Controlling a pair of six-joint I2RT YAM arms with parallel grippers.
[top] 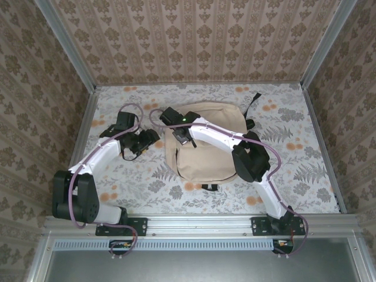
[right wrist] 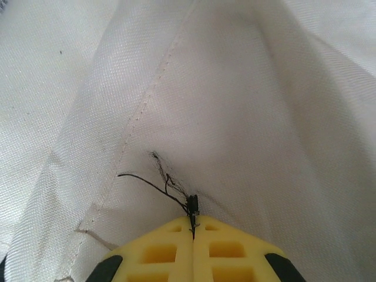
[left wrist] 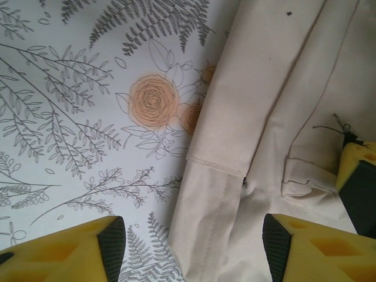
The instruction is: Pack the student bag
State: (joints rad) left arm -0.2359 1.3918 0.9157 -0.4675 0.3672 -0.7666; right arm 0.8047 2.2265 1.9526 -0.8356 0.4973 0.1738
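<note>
Patterned beige wallpaper (top: 194, 35) lines the three walls of the booth. Below them lies a smooth white tablecloth (top: 305, 176) printed with grey ferns and orange roses.

At the middle of the top view lies the student bag (top: 202, 161), a large tan backpack of soft woven canvas, flat on the cloth. It has stitched seams, a rounded front pocket and black webbing straps (top: 254, 101) trailing off its upper right corner.

Two white jointed arms reach in from the lower edge of that view, each looped with a purple cable.

The left gripper (left wrist: 194, 235) hangs over the cloth just left of the bag with its jaws spread wide and nothing between them touched. Its yellow moulded fingers (left wrist: 88, 247) carry black rubbery pads.

The right gripper (right wrist: 192, 226) sits on the bag's upper left area. Its ribbed yellow fingers are pressed fully together, pinching a small dark tab (right wrist: 192, 205) beside a seam. Thin loose black threads (right wrist: 153, 182) curl out from that tab across the weave.
</note>
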